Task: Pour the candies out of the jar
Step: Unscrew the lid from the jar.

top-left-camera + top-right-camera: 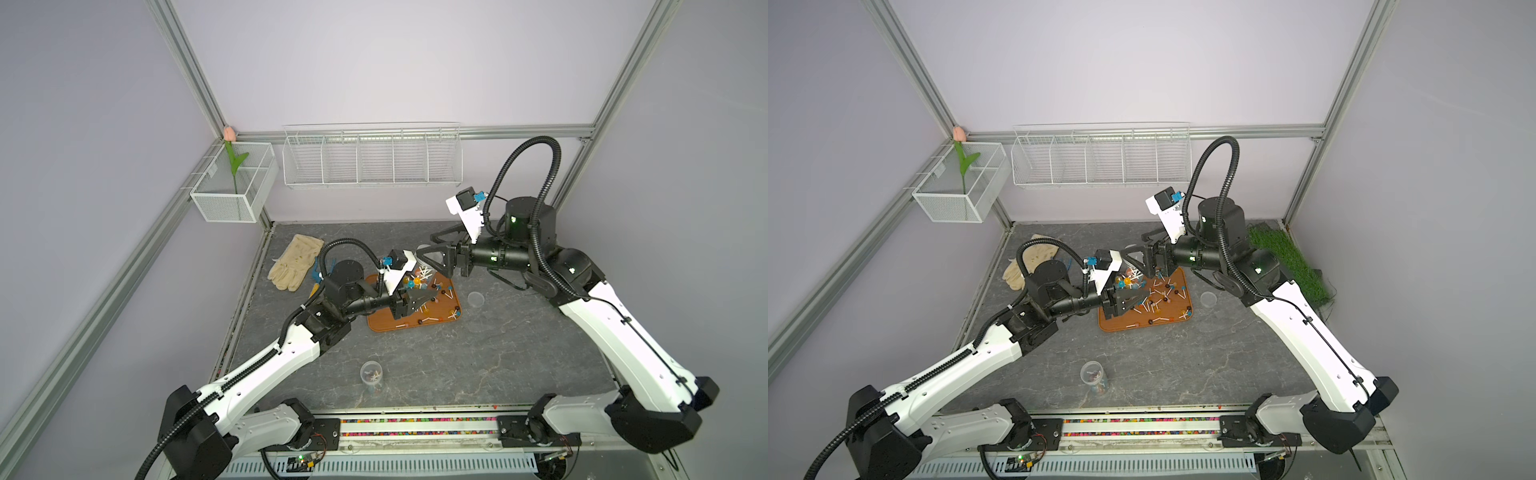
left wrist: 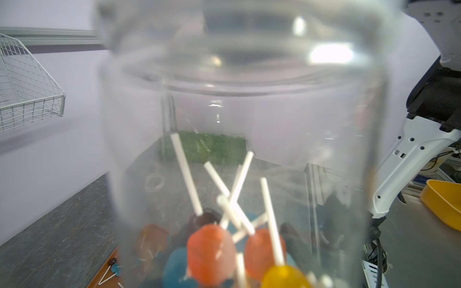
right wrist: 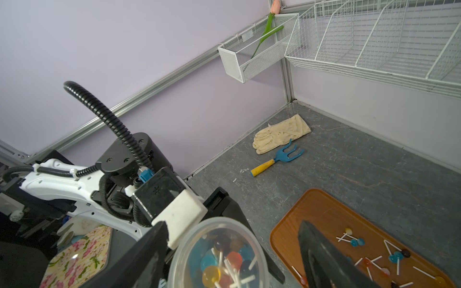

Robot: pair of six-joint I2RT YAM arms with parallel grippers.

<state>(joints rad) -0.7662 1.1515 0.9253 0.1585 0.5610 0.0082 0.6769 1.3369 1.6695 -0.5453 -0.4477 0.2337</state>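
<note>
1. The grey table (image 1: 457, 365) filled the lower half of both top views, with both arms reaching toward its middle.
2. The brown tray (image 1: 388, 322) lay at mid-frame, beneath both grippers.
3. The left gripper (image 1: 424, 296), at the tray's left side, had its jaws clamped on the clear jar (image 2: 237, 112), which filled the left wrist view.
4. The right gripper (image 1: 426, 245), just up and right of it, had its jaws wide, one on each side of the jar's round end. In the right wrist view a gap showed beside one jaw, so I judged it was not gripping.
5. The jar hung tilted over the tray's upper edge. I could not tell for certain whether the end facing the right gripper was its mouth.
6. A clear lid (image 1: 475, 298) lay on the table just right of the tray.
7. Many candies (image 3: 396, 256) lay scattered on the tray, and a cluster sat inside the jar, so the pour looked partway done. The next move called for tipping the open end lower over the tray, so that the tangled sticks slid out and landed on the tray, not the table.
</note>
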